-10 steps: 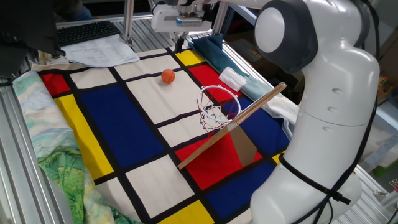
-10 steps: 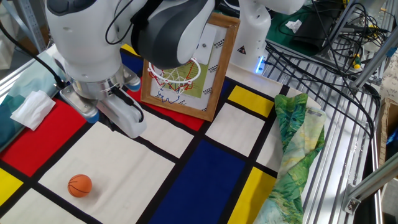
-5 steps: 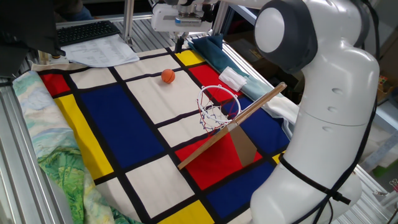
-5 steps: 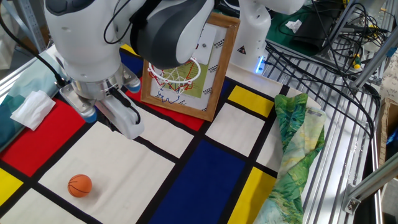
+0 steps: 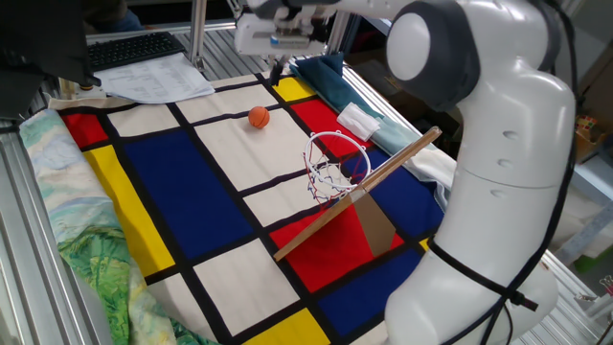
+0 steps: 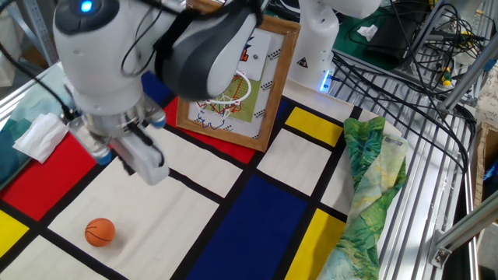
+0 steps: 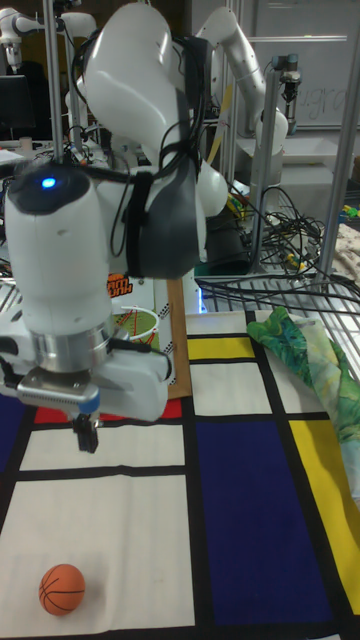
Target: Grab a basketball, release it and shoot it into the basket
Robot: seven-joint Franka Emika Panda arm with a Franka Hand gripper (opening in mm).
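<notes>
The basketball [image 5: 259, 117] [image 6: 99, 232] [image 7: 62, 588] is a tiny orange ball lying alone on a white square of the checked cloth. My gripper [image 5: 276, 69] [image 7: 87, 436] hangs above the cloth, apart from the ball, between it and the basket. Its dark fingertips show as one narrow stub with no gap, and nothing is held. In the other fixed view the fingertips show beside the white hand [image 6: 138, 158]. The basket [image 5: 337, 158] [image 6: 226, 93] [image 7: 135, 325] has a white rim and a red-white-blue net on a slanted brown board [image 5: 364, 192].
A green patterned cloth [image 6: 369, 175] [image 5: 91, 268] is bunched along one table edge. A folded white cloth [image 6: 37, 134] and a teal cloth [image 5: 321, 77] lie at the far side. Papers and a keyboard [image 5: 134, 53] sit past the mat. Black cables [image 6: 405, 70] run behind.
The arm has swung, carrying the hand a little away from the basket and toward the ball's side of the mat. The ball has not moved.
</notes>
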